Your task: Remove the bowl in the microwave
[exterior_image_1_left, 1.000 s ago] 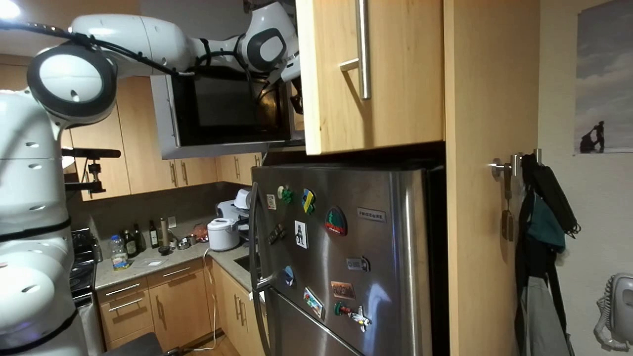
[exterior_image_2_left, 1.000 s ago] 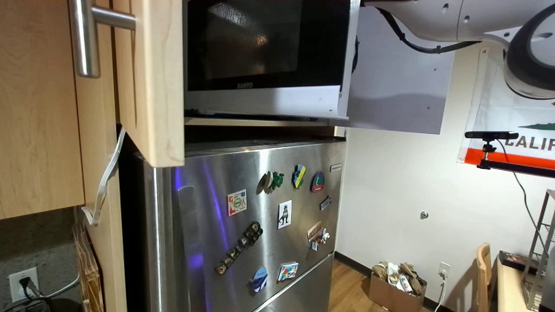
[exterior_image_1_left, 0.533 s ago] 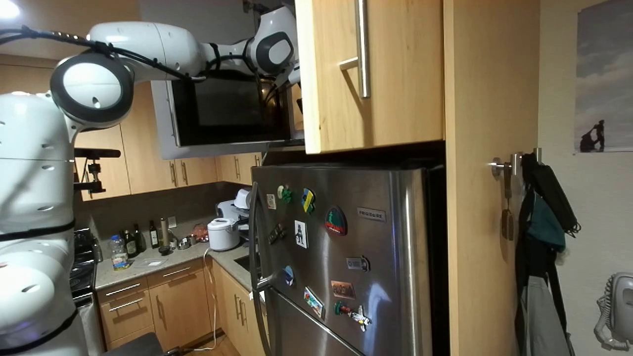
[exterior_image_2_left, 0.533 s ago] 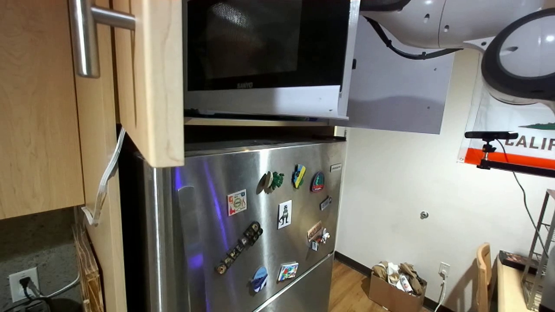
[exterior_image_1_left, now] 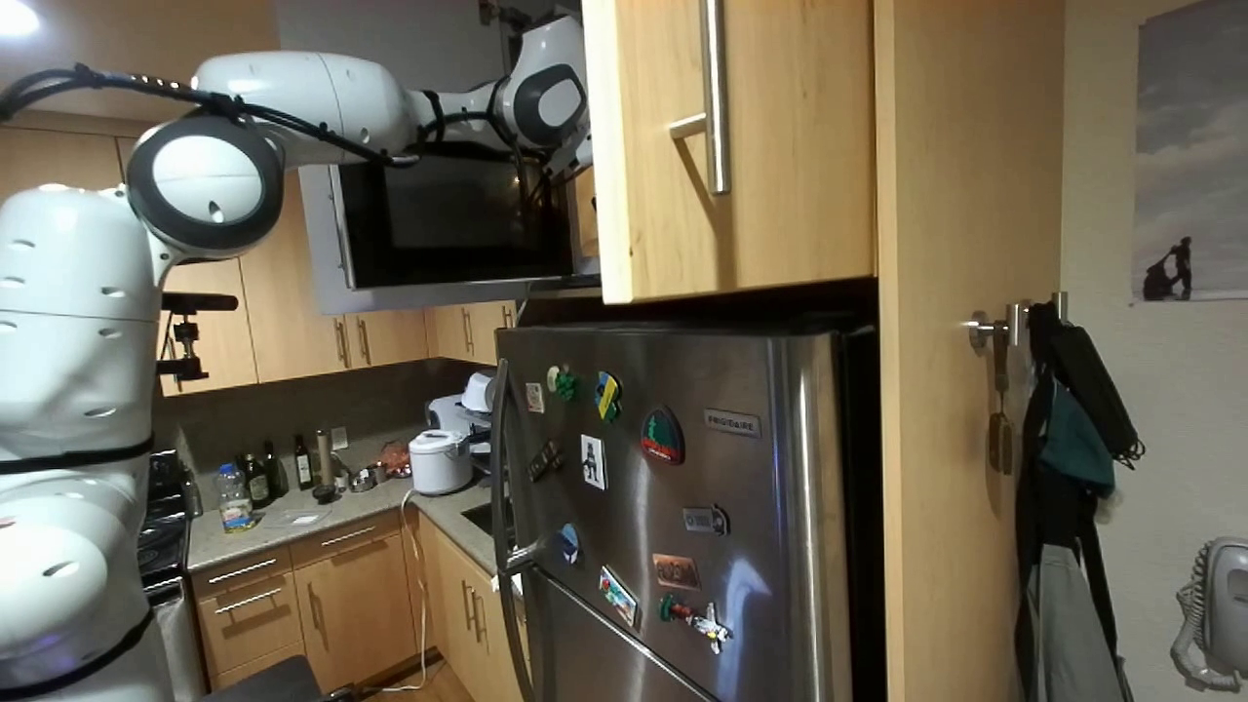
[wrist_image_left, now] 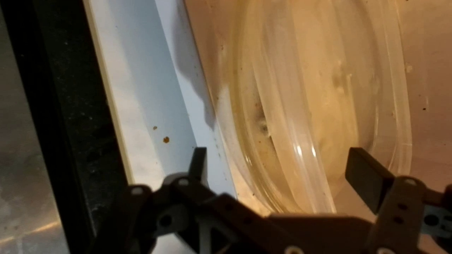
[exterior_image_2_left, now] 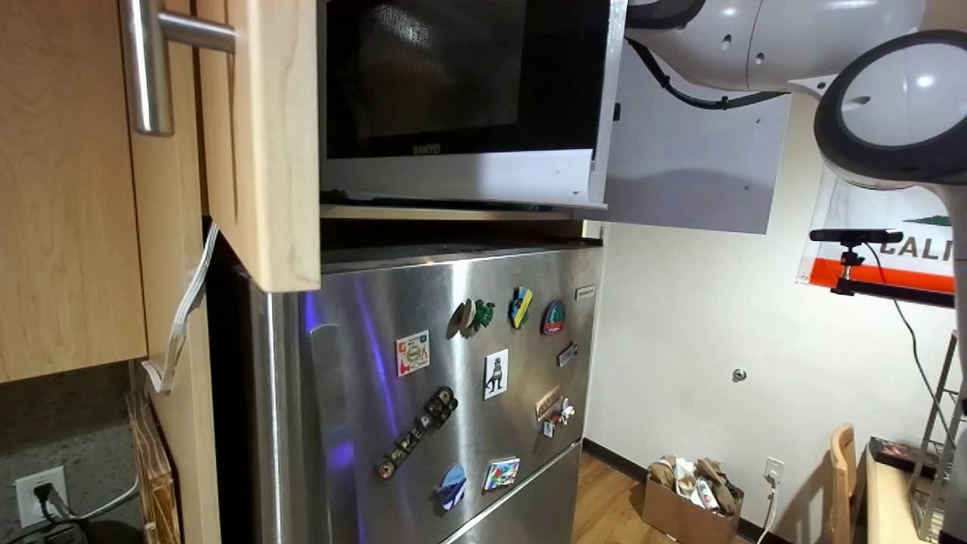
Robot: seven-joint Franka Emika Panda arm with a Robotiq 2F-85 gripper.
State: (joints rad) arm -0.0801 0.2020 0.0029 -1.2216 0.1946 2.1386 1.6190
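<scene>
Beyond the desk's edge (exterior_image_2_left: 882, 499), microwave (exterior_image_2_left: 453, 98): is standing open, presumably for reach.
Gripper (wrist_image_left: 277, 157): is gaping wide, perhaps for straddling the apparent bowl (wrist_image_left: 300, 130).

Grey-beige tabletop (exterior_image_1_left: 366, 502), dark backsplash (exterior_image_1_left: 224, 419) along its back edge, light-wood drawers (exterior_image_1_left: 249, 622) under its front edge, black range (exterior_image_1_left: 164, 522) at its left edge, wood wall cabinets (exterior_image_1_left: 278, 278) above, stainless-steel refrigerator (exterior_image_1_left: 634, 517) in front of its right edge, cream wall (exterior_image_2_left: 680, 325), wood-plank floor (exterior_image_2_left: 616, 499), wooden chair (exterior_image_2_left: 841, 483), ceiling light (exterior_image_1_left: 18, 19)

Arm (exterior_image_1_left: 73, 380): white, smooth, shiny
Elbow (exterior_image_1_left: 205, 180): white circle, dark ring
Cable (exterior_image_2_left: 724, 103): black, curvy
Gripper (wrist_image_left: 279, 162): black, round screws (wrist_image_left: 294, 249)
</scene>
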